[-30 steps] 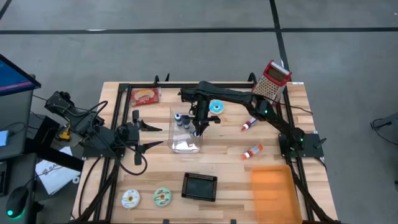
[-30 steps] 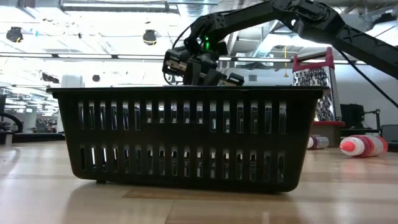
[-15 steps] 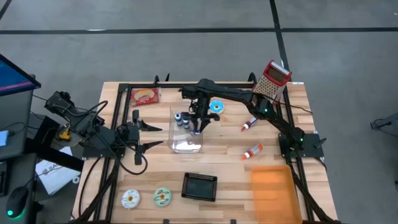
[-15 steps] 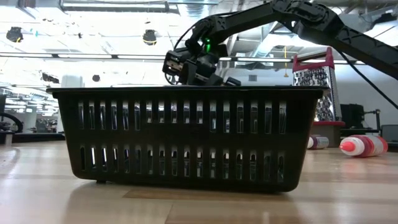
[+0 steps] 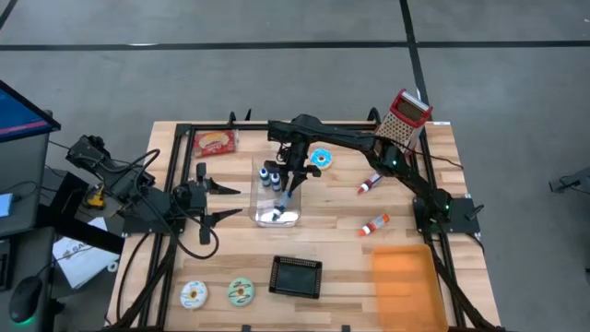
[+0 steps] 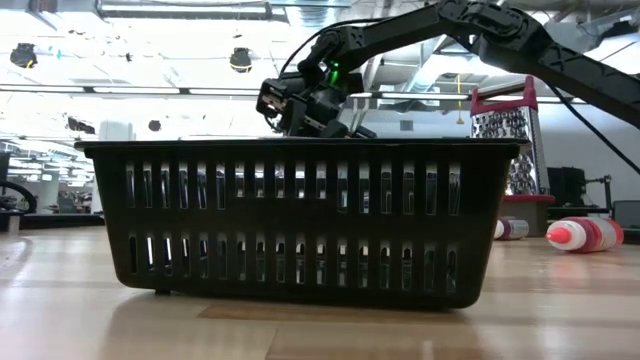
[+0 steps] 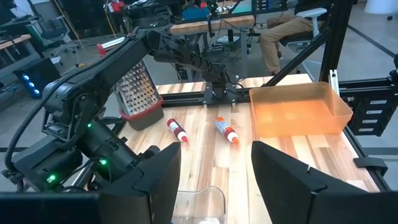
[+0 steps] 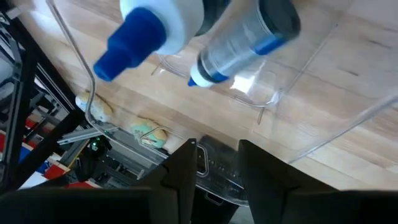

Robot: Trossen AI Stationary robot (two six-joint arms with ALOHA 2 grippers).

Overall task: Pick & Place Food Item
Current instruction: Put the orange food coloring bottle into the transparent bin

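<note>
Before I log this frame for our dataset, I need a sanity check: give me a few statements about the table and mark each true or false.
1. The right gripper hangs over the clear bin. True.
2. The black basket holds the donuts. False: they lie on the table beside it.
3. The grater stands at the table's far right corner. True.
4. The orange tray holds two red bottles. False: both lie on the wood outside it.

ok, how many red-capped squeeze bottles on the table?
2. One bottle lies near the grater; the other bottle lies nearer the orange bin. None visibly hidden.
</note>
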